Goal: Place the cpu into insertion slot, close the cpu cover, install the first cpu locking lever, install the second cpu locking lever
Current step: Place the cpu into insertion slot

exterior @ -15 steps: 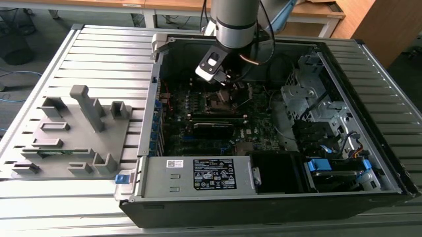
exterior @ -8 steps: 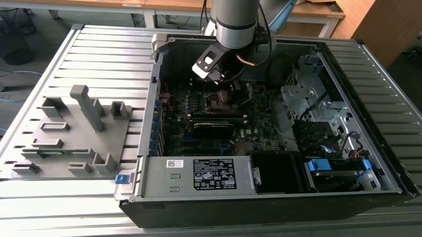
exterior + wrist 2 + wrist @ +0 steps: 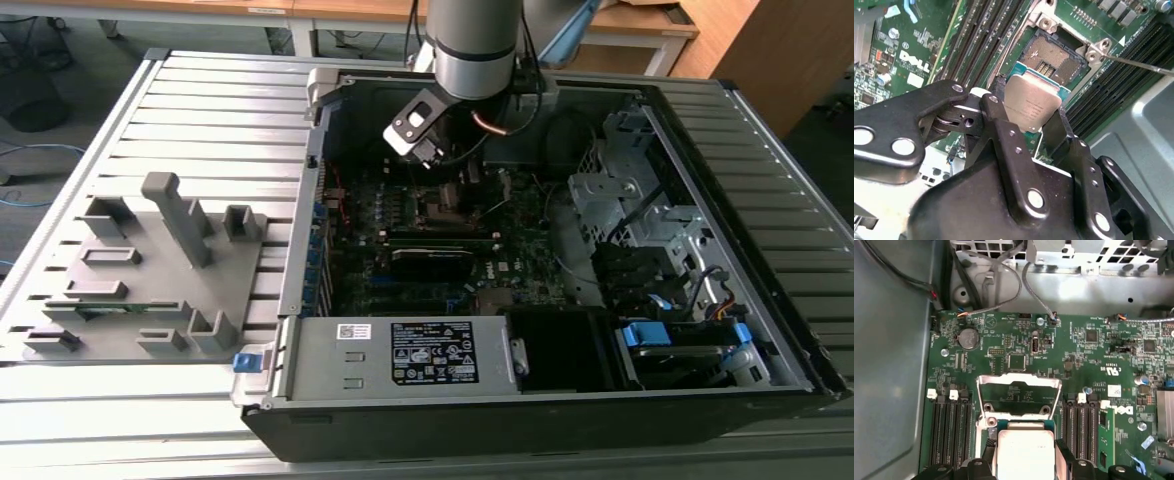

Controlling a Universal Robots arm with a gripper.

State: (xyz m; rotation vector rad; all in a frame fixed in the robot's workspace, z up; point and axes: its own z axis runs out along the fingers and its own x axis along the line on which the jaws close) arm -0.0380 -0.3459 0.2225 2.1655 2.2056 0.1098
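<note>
- On the exterior view's left, a grey moulded tray (image 3: 147, 270) lies on the slatted metal desk (image 3: 200, 100), just beside the open computer case (image 3: 534, 425).
- In the middle of that view, the arm (image 3: 474, 45) comes down steeply from above into the far half of the case. Its wrist is bent over the circuit board (image 3: 400, 270), well apart from the grey box with the white label (image 3: 400, 352) at the case's near side.
- In the second wrist view, the claw (image 3: 1029, 112) is clamped on the cpu (image 3: 1031, 102), with black fingers (image 3: 1004, 130) pressing on two opposite edges.
- The insertion slot (image 3: 1051, 55) lies open and bare. The cpu hangs at its near edge and is not seated.
- In the first wrist view, the cpu cover (image 3: 1019, 381) stands raised just beyond the held cpu (image 3: 1024, 450).
- By the slot's corner in the second wrist view, a locking lever (image 3: 1134, 65) juts out slantwise, unlatched.
</note>
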